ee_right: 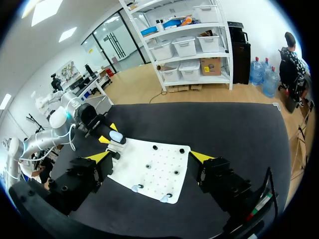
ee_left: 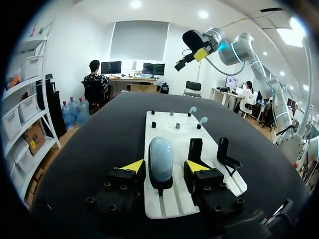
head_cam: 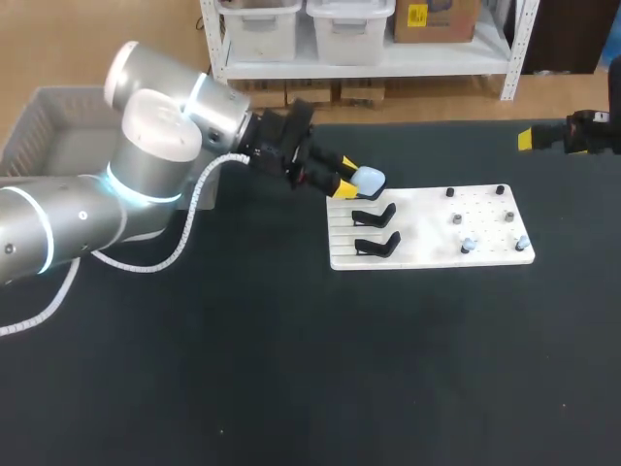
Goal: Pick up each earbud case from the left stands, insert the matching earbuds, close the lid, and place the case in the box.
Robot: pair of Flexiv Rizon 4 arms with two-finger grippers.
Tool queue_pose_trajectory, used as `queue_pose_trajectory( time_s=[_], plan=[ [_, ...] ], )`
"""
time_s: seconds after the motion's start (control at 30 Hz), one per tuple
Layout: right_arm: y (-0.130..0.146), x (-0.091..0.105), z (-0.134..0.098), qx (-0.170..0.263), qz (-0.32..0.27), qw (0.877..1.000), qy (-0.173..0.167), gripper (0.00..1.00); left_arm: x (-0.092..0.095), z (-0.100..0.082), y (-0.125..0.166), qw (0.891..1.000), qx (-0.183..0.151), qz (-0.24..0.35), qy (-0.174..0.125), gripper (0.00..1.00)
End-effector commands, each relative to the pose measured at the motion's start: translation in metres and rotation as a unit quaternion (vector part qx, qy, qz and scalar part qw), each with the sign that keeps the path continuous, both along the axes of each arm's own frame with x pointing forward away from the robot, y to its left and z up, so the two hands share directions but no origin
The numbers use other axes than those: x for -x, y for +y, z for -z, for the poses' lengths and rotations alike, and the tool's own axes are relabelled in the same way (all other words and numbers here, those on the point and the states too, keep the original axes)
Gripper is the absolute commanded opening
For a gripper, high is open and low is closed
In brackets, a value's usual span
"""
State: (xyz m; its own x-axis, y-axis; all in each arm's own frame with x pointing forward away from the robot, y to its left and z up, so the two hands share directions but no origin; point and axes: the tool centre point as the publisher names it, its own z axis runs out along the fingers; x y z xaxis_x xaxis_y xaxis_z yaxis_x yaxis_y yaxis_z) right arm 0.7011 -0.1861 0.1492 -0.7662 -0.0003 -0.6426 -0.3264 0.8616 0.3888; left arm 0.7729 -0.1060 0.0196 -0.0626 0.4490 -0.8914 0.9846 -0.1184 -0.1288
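Note:
A pale blue earbud case (head_cam: 367, 179) (ee_left: 160, 158) stands on the rearmost black stand of the white board (head_cam: 427, 228). My left gripper (head_cam: 354, 180) (ee_left: 160, 167) straddles it, a yellow tip on either side with narrow gaps showing, so it is open. Two empty black stands (head_cam: 374, 215) (head_cam: 378, 244) sit beside it. Pale earbuds (head_cam: 467, 245) (head_cam: 522, 242) rest on pegs at the board's right end. My right gripper (head_cam: 529, 139) (ee_right: 149, 157) hangs open, high at the far right, with nothing in it.
A grey basket (head_cam: 49, 126) stands at the table's far left, behind my left arm. Small dark pegs (head_cam: 450, 192) stud the board's right half. The black tabletop spreads wide in front of the board.

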Motion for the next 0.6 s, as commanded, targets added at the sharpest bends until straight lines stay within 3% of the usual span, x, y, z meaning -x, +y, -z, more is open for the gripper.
queue_pose_trajectory(
  time_s=[0.03,0.6],
  plan=[
    [0.0001,0.0003,-0.0004,0.001,0.0,1.0,0.0,1.0,0.0063,0.0013,0.001,1.0,0.001,-0.011,-0.006,0.49],
    [0.0001,0.0003,-0.0004,0.001,0.0,1.0,0.0,1.0,-0.0033,0.0021,-0.0013,1.0,0.003,-0.014,-0.009,0.47]
  ],
)
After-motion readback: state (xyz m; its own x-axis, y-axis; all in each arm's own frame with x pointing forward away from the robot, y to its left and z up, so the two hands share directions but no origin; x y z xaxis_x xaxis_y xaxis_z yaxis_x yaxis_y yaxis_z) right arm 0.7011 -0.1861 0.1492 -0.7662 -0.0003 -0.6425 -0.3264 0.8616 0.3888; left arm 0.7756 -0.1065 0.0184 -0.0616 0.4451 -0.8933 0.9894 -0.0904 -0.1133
